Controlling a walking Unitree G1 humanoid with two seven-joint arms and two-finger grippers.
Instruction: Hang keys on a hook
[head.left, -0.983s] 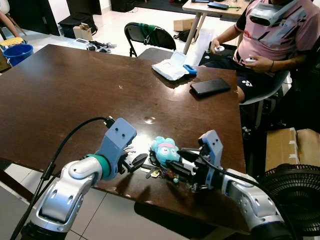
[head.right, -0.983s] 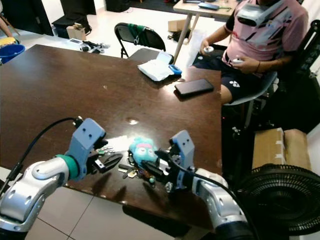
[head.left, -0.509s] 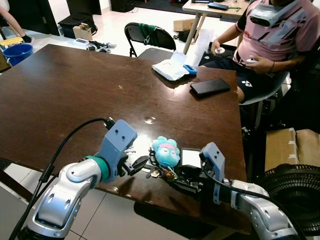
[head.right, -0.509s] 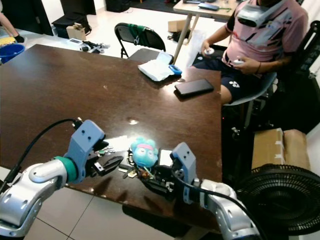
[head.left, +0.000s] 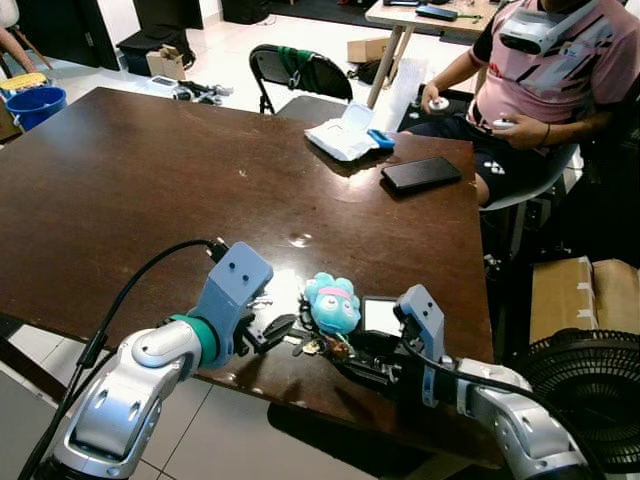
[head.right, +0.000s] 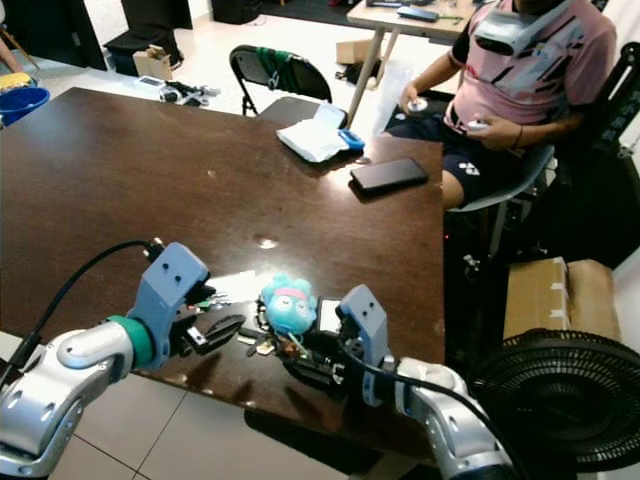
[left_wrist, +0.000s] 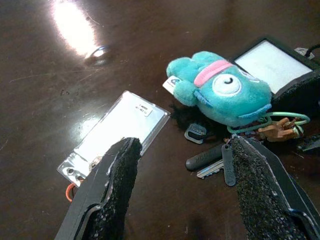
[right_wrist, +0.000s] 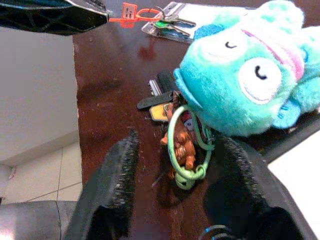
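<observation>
Right wrist view: the right gripper, fingers apart, straddles the keys beside a teal plush on the tabletop; the left gripper also gapes.

The keys lie partly tucked under the plush toy. The seated person is cut off above the chest. The fan runs past the frame.

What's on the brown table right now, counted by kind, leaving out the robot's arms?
Key bunch with teal plush toy: 1
Clear plastic card sleeve: 1
Black phone: 1
White pouch with blue clip: 1
Small screen device: 1
Total: 5
</observation>
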